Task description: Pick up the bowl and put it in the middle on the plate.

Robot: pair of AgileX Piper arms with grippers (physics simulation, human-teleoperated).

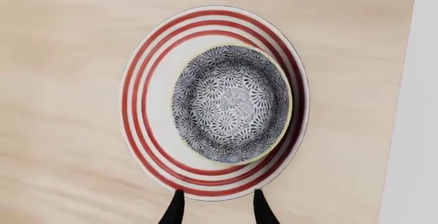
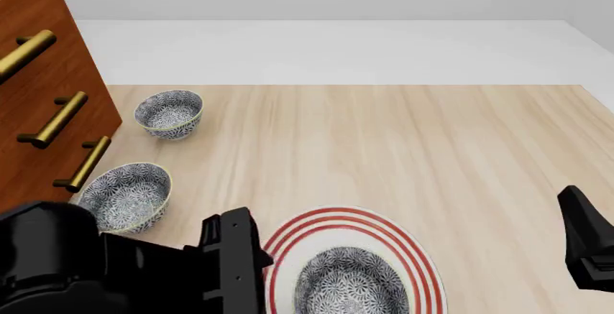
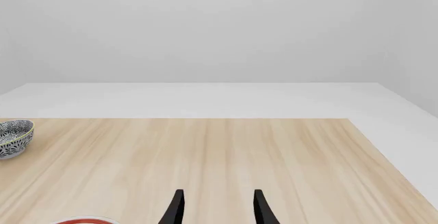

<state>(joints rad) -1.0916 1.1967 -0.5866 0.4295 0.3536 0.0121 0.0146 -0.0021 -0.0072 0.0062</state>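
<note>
bowl (image 2: 350, 284) sits on plate (image 2: 422, 271), off-centre, at near table (image 2: 384, 149) edge. two more bowls (image 2: 124, 195) (image 2: 170, 112) far left, beside drawers (image 2: 43, 91).

Right of the plate (image 2: 422, 256) the surface (image 2: 432, 156) lies open to its far edge. On the left, two bowls (image 2: 125, 195) and a wooden drawer cabinet (image 2: 43, 98) crowd the way.

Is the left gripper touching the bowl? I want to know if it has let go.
Apart. In the left wrist view the open fingers end at the plate rim, with red rings between them and the bowl.
</note>
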